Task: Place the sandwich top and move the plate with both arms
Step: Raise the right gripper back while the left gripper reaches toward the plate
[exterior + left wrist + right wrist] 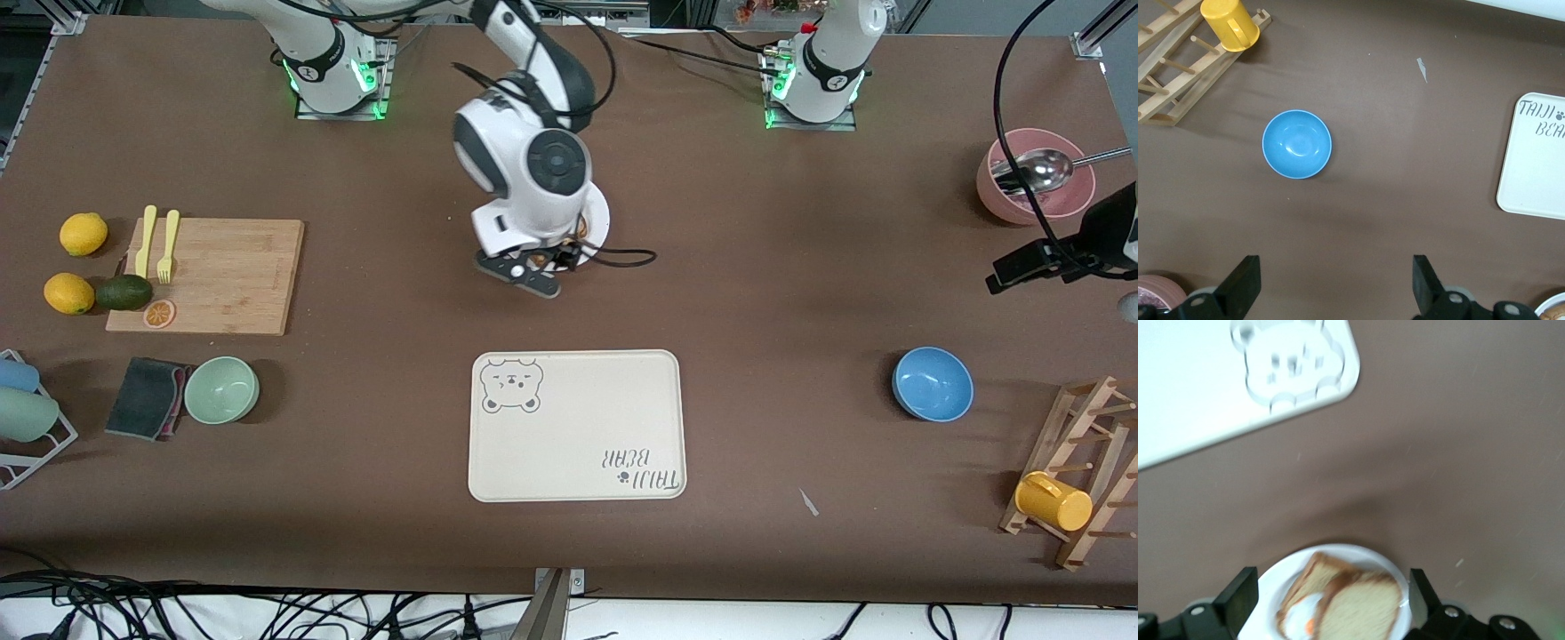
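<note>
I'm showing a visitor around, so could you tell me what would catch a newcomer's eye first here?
The right end effector, fingers open, is over the plate mid-table, where the sandwich top lies on an egg slice. Nearer the front camera lies the bear-print tray. The left end effector waits open above the table near the blue bowl.
</note>
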You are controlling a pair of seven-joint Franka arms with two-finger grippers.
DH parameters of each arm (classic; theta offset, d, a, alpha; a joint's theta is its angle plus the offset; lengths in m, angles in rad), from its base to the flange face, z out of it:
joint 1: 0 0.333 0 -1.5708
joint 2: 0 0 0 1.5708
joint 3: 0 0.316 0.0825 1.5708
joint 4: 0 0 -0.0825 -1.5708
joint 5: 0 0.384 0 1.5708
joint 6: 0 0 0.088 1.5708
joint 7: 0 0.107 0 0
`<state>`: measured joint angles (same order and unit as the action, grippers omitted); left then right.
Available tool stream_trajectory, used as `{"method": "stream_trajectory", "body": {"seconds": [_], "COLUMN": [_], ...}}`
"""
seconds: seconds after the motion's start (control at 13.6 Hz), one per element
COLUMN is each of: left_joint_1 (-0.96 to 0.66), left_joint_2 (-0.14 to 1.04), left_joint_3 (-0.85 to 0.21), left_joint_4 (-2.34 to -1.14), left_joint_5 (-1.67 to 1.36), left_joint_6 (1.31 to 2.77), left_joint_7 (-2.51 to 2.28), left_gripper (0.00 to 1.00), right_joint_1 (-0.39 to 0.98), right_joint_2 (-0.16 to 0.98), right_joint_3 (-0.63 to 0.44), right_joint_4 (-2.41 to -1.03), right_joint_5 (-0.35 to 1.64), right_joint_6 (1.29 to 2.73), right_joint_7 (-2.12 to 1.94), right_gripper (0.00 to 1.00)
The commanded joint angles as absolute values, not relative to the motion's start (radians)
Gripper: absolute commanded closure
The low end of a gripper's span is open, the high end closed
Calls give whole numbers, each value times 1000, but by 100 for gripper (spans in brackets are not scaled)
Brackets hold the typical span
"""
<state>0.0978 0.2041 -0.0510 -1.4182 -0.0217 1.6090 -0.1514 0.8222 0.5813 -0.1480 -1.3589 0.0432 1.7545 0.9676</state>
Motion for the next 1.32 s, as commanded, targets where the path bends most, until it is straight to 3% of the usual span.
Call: {"method": "stream_trajectory", "body": {"seconds": [0.0, 0.22, 0.44, 0.81, 1.25], "left_joint_1": [91, 71, 49, 55, 54], "left_joint_2": [255, 262, 247, 82, -49], "left_joint_3": [-49, -48, -54, -67, -100], "left_joint_4": [-1364, -1396, -1462, -1759, -2052], "left_joint_5": [24, 26, 21, 14, -87], "left_joint_6": [1623, 1652, 1660, 1841, 2031], "left_joint_7": [-178, -178, -178, -190, -199], "left_gripper": [0, 0, 0, 0, 0], "right_joint_1": [723, 646, 630, 609, 506], "right_joint_2": [514, 480, 448, 446, 448], "right_joint_3": [-155, -204, -320, -599, -620], "right_joint_4": [-1368, -1370, -1373, -1377, -1368], "right_joint_5": [43, 44, 48, 260, 262], "right_joint_6": [1685, 1645, 1632, 1568, 1568], "right_joint_7": [736, 506, 242, -191, -385], "right_gripper": [1, 1, 1, 1, 1]}}
